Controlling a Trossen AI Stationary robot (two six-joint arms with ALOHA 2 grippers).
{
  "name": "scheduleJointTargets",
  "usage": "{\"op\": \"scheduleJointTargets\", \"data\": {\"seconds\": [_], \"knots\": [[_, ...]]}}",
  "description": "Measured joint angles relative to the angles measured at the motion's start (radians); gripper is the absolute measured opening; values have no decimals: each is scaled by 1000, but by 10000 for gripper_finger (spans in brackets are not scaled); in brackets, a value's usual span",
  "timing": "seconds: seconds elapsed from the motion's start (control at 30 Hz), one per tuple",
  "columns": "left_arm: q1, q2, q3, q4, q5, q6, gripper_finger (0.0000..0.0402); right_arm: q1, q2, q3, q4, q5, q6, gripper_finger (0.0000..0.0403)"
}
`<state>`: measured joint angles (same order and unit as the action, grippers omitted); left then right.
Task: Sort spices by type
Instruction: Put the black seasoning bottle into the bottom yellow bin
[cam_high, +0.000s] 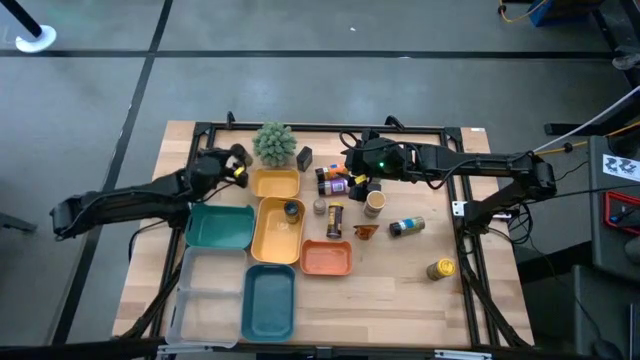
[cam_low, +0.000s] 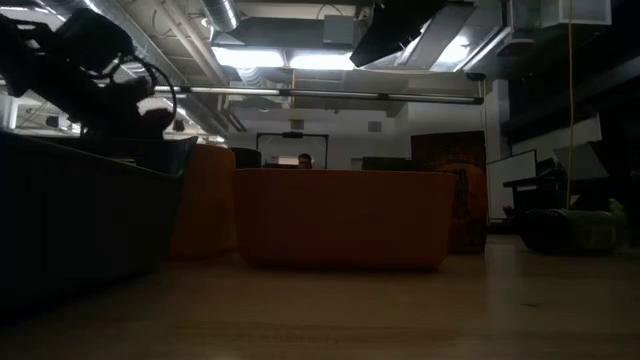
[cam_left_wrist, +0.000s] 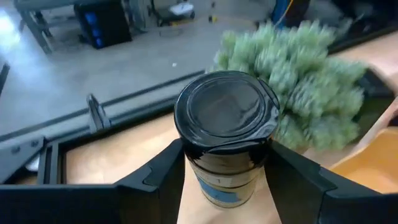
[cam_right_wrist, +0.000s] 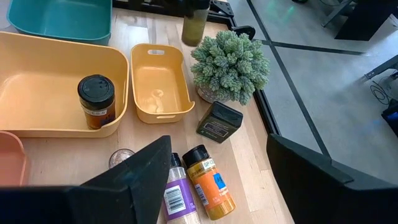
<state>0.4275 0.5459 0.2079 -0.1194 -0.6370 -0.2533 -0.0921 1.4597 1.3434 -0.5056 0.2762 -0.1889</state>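
Note:
My left gripper is at the far left of the table, beside the fuzzy green plant, shut on a black-capped spice jar with a pale label. My right gripper hangs open above a cluster of spices: an orange bottle, a purple-labelled bottle and a black box. Nothing is between its fingers. Another dark-capped jar stands in the large yellow tray. More spices lie on the table's right half: a brown jar, a packet and a jar on its side. My left gripper pinches the jar's body just below the cap between its two fingers, one on each side. The fingers come from the table's left, slanting a little downward. The jar stands about upright in the hold; its bottom shows in the wrist view.
A small yellow tray sits right of my left gripper. Teal trays, an orange tray and a clear tray fill the near left. A yellow-capped jar stands alone near right, bare wood around it.

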Motion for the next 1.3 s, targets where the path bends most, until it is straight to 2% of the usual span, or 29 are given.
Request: {"op": "scheduleJointTargets", "data": {"seconds": [0.17,0.53,0.73,1.1,1.3], "knots": [[-18,-78,58,7,80,37,181,0,0,0,0,0,0,266],[-135,-112,107,-2,453,46,185,0,0,0,0,0,0,266],[-231,-108,107,-1,591,45,186,0,0,0,0,0,0,266],[-423,-2,107,-5,614,52,186,0,0,0,0,0,0,266],[-465,107,107,3,533,52,186,0,0,0,1,0,0,266]]}}
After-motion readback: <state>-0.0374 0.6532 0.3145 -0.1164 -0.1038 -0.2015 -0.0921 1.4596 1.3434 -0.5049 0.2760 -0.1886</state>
